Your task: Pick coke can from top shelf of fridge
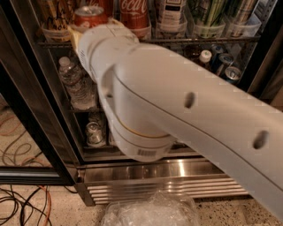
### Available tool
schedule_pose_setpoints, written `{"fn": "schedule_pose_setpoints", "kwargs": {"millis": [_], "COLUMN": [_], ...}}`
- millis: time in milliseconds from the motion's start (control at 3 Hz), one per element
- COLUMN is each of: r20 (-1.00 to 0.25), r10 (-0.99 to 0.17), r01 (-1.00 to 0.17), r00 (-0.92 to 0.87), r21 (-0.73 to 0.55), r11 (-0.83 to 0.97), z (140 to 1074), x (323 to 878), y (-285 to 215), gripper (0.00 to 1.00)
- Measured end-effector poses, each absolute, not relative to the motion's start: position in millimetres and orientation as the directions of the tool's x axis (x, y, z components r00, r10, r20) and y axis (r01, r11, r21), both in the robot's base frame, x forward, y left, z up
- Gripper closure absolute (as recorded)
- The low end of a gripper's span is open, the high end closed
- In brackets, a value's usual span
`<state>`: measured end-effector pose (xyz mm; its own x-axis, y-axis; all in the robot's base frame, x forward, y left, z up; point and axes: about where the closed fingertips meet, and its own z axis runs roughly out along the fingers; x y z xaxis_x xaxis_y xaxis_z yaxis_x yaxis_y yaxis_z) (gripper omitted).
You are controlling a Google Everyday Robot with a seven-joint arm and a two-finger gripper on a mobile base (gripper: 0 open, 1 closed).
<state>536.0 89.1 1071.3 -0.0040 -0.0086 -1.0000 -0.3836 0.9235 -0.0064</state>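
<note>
The fridge (168,174) stands open in front of me, with its top shelf (199,39) of clear trays along the top of the view. A coke can (134,11) with white script stands in a tray there. A second red can with a silver top (88,15) sits just left of it, right above my wrist. My white arm (177,97) fills the middle of the view and reaches up to the left. My gripper (84,27) is at the top shelf by that second red can, mostly hidden behind the wrist.
Water bottles (77,84) stand on the middle rack at left, short cans (93,132) below them. Blue cans (225,66) and a white-capped bottle (204,56) are at right. A black door frame (31,114), floor cables (22,203) and a clear plastic bag (150,209) lie near.
</note>
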Motion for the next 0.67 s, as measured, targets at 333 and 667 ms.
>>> {"fn": "schedule_pose_setpoints", "kwargs": {"millis": [333,667], "r20": [-0.998,-0.993], "r10": [0.034,0.060], "r01": [-0.461,-0.541], "r00": [-0.059,-0.105], "r21": [0.058,0.107], "r11": [0.886,0.834], "z": [1044.5,1024.5], "x": [529.7,515.6], "y": [70.0,68.4], "gripper": [1.00,1.00]}}
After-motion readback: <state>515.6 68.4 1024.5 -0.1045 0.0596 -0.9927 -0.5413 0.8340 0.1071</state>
